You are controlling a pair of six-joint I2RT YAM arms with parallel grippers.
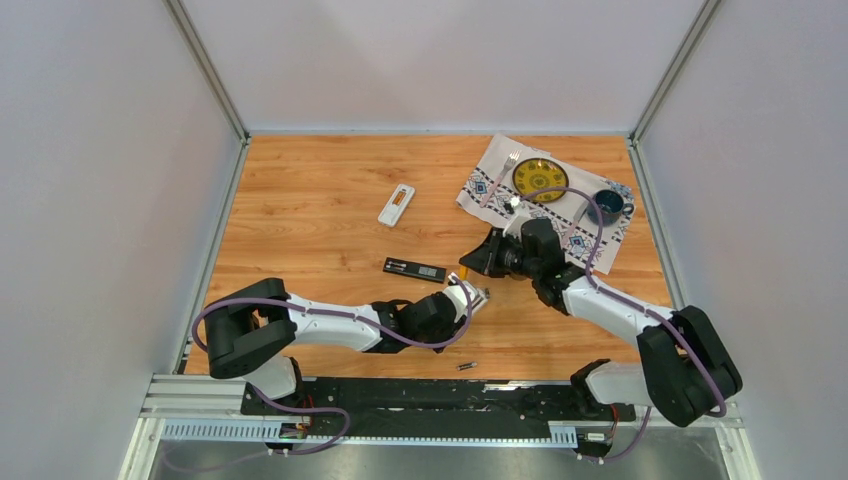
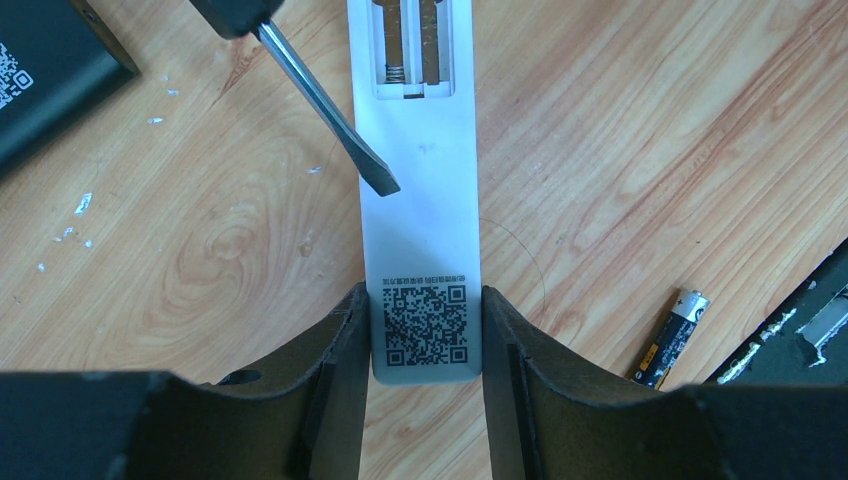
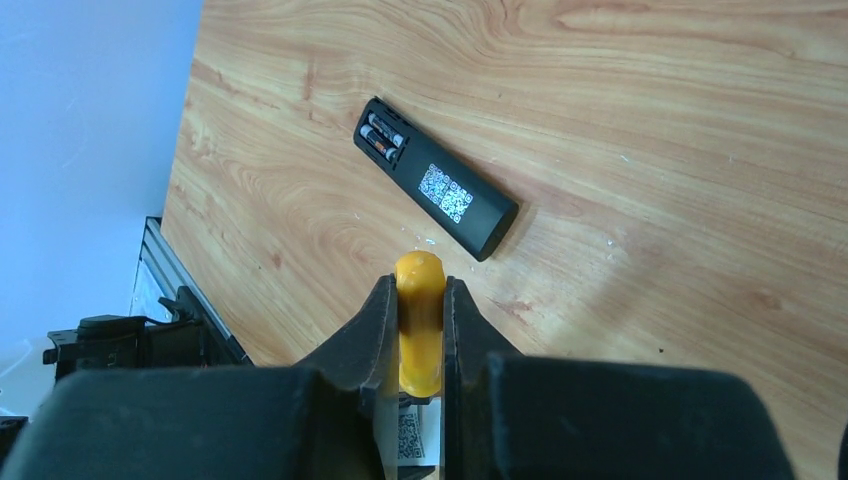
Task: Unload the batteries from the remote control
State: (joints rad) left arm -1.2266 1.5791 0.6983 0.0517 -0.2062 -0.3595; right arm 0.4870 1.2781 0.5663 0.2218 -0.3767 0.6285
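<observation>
One loose battery (image 2: pixel 672 340) lies on the table (image 2: pixel 650 120) just to the right of my left gripper (image 2: pixel 424 305). Two more batteries (image 3: pixel 382 137) sit side by side in the open bay of the black remote (image 3: pixel 455 200), which lies flat nearby. The left gripper's fingers are clamped on the QR-code end of a white remote (image 2: pixel 420 230), whose open bay shows a spring. The screwdriver (image 2: pixel 325 110) blade tip sits over the left edge of that remote's back, below the bay; I can't tell if it touches. My right gripper (image 3: pixel 420 300) is closed tight on the yellow handle
</observation>
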